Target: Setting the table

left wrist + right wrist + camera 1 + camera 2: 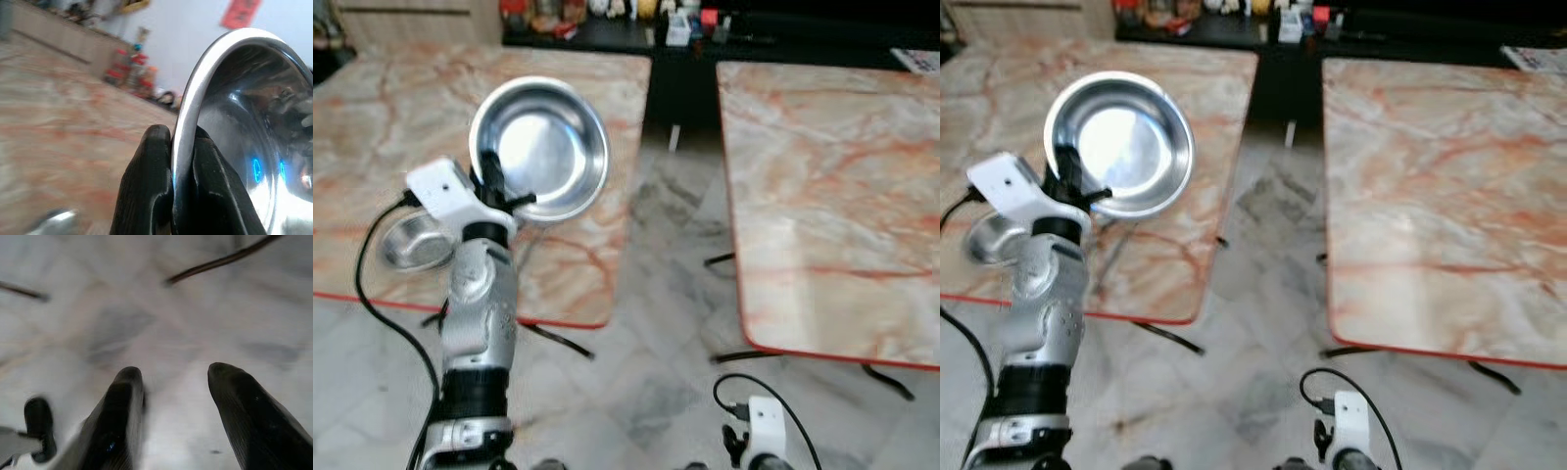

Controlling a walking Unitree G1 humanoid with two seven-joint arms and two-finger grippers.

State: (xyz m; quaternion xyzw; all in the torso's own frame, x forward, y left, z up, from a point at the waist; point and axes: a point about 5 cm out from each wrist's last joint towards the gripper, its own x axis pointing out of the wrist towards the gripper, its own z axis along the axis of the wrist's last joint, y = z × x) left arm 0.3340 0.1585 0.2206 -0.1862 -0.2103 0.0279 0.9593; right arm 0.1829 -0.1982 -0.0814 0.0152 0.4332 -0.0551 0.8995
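I have the left pincer (492, 168) clenched on the rim of the steel plate (543, 147), which stands tilted above it over the left worktop (372, 127), a small steel bowl (414, 245) lying just below. Thin, stiff and slick (I judge), so the rim is the only hold. My right pincer (176, 416) hangs released over the floor.

No readable text, label, brand or number is seen in any view. A red hanging sign (239, 12) is shown on the pale wall, beyond the left gripper's fingers (146, 191) and above the rim of the steel bowl (244, 122) they pinch, but it is too blurred for any characters to be made out.
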